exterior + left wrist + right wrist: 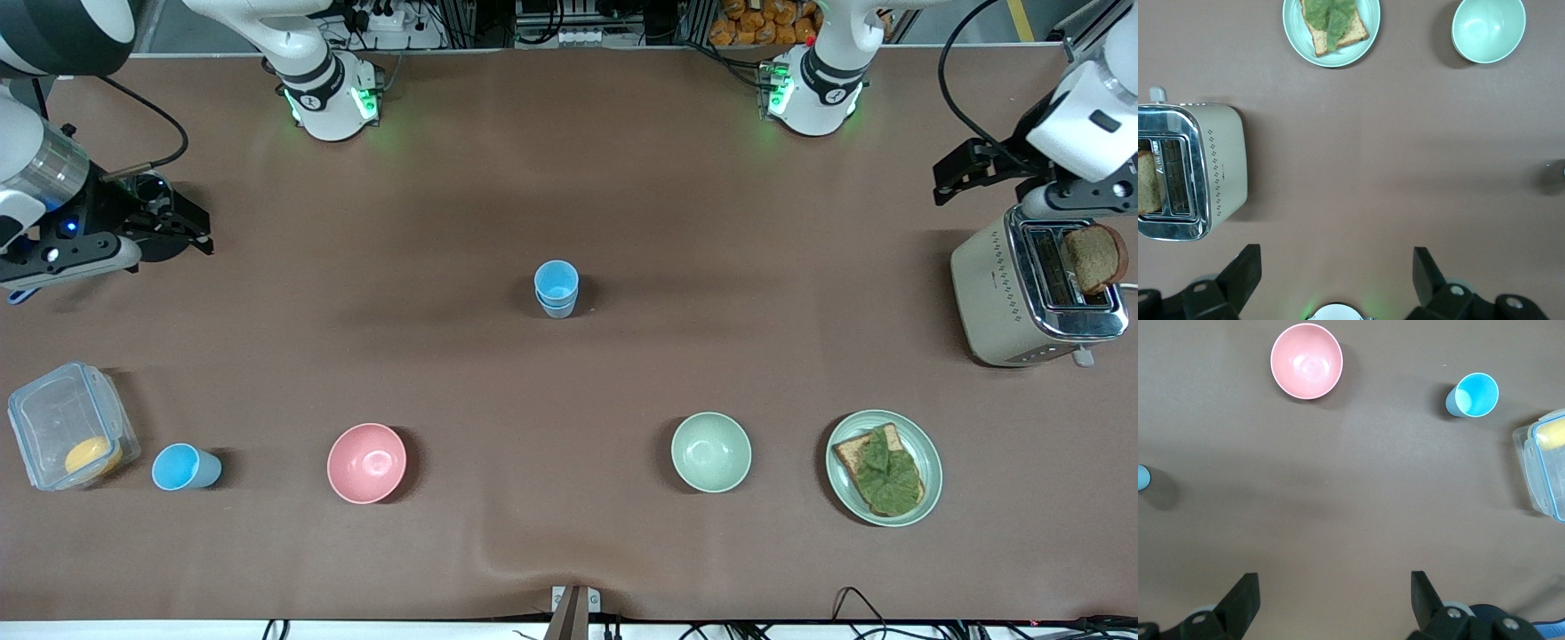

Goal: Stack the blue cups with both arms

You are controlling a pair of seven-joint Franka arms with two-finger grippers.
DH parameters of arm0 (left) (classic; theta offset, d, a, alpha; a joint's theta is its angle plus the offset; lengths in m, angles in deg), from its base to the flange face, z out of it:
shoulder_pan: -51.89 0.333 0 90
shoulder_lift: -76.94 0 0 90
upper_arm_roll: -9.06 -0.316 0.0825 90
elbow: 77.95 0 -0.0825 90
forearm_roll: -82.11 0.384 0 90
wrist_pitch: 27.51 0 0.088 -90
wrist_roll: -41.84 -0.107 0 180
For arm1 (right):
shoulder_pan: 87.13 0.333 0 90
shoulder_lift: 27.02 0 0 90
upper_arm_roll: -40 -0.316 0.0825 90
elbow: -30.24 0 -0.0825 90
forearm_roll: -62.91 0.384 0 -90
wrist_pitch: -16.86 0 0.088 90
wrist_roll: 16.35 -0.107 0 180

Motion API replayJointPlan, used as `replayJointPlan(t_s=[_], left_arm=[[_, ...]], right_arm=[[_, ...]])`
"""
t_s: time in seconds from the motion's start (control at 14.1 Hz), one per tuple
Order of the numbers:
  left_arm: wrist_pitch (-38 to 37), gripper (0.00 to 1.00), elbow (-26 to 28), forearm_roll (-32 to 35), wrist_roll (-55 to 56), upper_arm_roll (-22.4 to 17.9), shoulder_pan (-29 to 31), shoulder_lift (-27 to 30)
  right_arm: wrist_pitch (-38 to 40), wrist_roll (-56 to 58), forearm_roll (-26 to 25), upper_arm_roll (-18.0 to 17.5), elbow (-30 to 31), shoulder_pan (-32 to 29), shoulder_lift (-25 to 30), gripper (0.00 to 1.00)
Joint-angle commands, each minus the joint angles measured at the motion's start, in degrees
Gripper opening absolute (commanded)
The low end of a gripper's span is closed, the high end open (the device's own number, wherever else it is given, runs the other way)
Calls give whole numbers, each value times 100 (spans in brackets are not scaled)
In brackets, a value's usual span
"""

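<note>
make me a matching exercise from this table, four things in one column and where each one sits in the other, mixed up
Things:
1. stacked blue cups
2. single blue cup
3. bread slice
4. lettuce toast

Places:
A. on the pale green plate
B. in the toaster slot
C. mid-table, apart from everything else
D. between the clear container and the pink bowl

Pairs: 1-C, 2-D, 3-B, 4-A

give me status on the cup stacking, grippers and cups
Left gripper open, over the table by the toaster; right gripper open, waiting at its end. Stacked blue cups mid-table. Single blue cup beside the container. Nothing blocking.
</note>
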Motion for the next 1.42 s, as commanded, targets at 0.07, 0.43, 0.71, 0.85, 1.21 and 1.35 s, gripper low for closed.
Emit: replayJointPlan(t_s=[0.07,0.43,0.71,0.85,1.21,1.35], left_arm=[[-60,100,-177,-86,-155,-43,113,27],[-60,100,-256,-104,-129,-34,114,19],[-121,100,-229,-112,-93,19,61,10],[-139,100,-229,-112,-93,19,52,10],[-210,100,-229,-121,-102,19,52,10],[-218,100,-229,-121,-102,19,52,10]], right_arm=[[97,-81,37,18,-127,44,-56,100],[97,-81,37,18,-127,53,-56,100],[97,-81,37,18,-127,44,-56,100],[97,-81,37,18,-127,44,-56,100],[97,-81,37,18,-119,44,-56,100],[97,-81,37,18,-127,44,-56,100]])
